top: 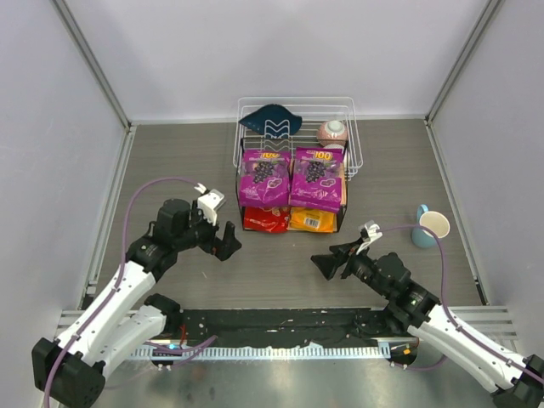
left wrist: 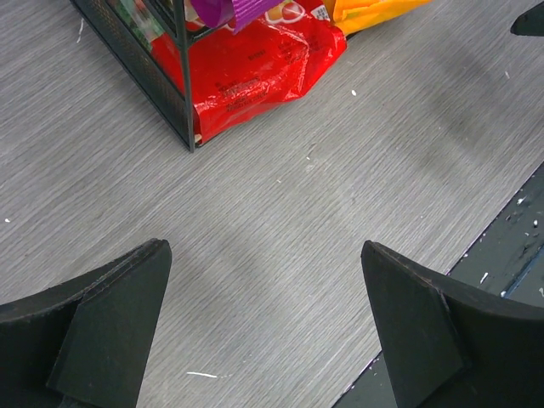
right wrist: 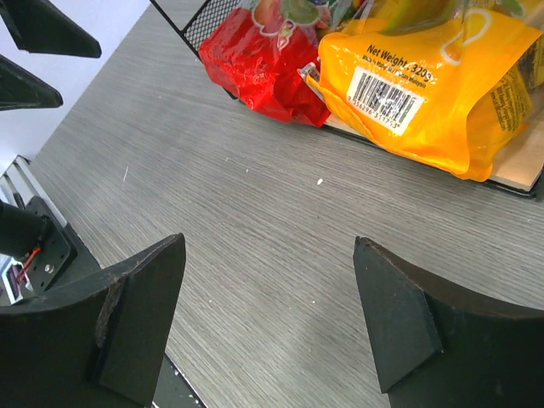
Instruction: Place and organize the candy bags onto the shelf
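Note:
The shelf stands mid-table, just in front of the wire basket. Two purple candy bags lie side by side on its top board. A red bag and an orange-yellow bag lie on the lower board and stick out over the front. My left gripper hovers open at the shelf's front left, with the red bag ahead of its empty fingers. My right gripper is open and empty at the front right, facing the orange-yellow bag and the red bag.
A white wire basket behind the shelf holds a dark blue cloth and a pink round object. A blue and cream mug stands to the right. A black strip runs along the near edge. Walls close in three sides.

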Controlling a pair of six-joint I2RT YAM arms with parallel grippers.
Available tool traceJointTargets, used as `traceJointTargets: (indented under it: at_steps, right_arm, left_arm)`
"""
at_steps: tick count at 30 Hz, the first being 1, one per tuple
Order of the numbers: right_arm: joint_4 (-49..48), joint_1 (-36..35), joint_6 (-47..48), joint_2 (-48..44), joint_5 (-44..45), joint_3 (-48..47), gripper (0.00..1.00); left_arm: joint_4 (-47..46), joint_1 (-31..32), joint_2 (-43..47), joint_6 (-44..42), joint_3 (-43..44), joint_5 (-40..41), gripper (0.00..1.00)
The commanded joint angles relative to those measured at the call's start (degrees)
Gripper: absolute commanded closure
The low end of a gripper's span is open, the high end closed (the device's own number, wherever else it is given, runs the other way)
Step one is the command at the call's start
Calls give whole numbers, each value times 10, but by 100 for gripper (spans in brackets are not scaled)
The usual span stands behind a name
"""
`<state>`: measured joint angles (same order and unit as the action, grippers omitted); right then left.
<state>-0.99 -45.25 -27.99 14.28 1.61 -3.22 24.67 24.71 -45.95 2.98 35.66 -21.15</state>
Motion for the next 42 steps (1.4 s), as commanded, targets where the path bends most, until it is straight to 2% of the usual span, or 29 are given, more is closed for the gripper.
traceJointTargets:
  at_steps: [1, 8, 11, 30, 42]
  right_arm:
    - [-33, -1, -18, -17, 17, 7, 14]
    - [-55, -2, -15, 20, 11, 6, 14]
    - [-70, -2, -15, 35, 10, 10, 14]
    - [-130, -3, -29, 29, 77, 60, 14]
    - [-144, -4, -29, 55, 81, 59, 14]
  left_arm:
    - [-16, -3, 24, 18, 1, -1, 0]
    - [-69, -3, 47, 14, -59, 51, 0]
    - [-63, -3, 60, 18, -60, 75, 0]
    - [-61, -3, 116, 7, -79, 23, 1]
    - [-58, -3, 117, -4, -79, -2, 0]
